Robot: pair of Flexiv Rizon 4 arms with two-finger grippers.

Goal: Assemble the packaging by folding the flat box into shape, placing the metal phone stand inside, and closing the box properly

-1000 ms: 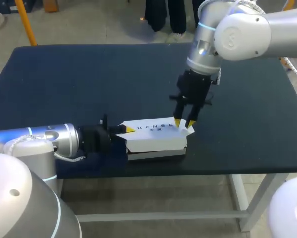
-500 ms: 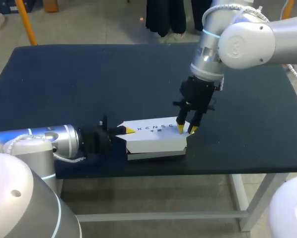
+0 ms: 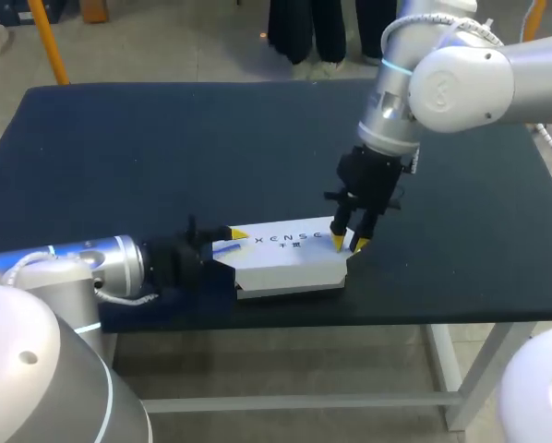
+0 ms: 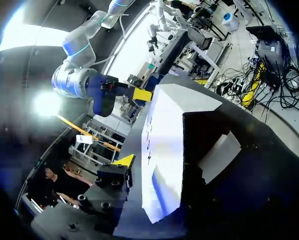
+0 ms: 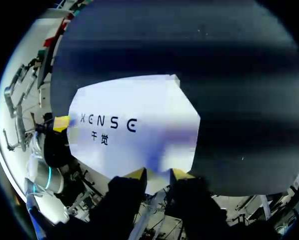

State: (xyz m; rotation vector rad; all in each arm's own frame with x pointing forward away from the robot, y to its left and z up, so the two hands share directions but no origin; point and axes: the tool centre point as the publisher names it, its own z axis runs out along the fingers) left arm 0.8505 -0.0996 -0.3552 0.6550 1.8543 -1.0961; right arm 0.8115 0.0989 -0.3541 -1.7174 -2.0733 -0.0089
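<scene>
1. The white box [image 3: 290,258] lies folded into shape on the dark worktop [image 3: 165,157], close to its front edge. My right jaws come down on the box's right end. The yellow fingertips [image 3: 339,245] are narrowly parted and rest on the top panel, grasping nothing I can make out. If I press harder there, I judge the card could buckle instead of seating.
2. My left jaws sit at the box's left end, on the left arm [image 3: 101,263]. They are opening, not clenched on the card. If they are only resting there, a push from the right would slide or swing the box rather than close it.
3. With the box so near the front edge, a shove with any forward lean could tip it off the worktop.
4. The right wrist view shows the panel's near edge right at the tips. A small slip outward would drop them off the end, and I expect the panel would spring up or snag.
5. I see no metal phone stand in any view, so I cannot say it is inside. Sealing now risks closing an empty box
</scene>
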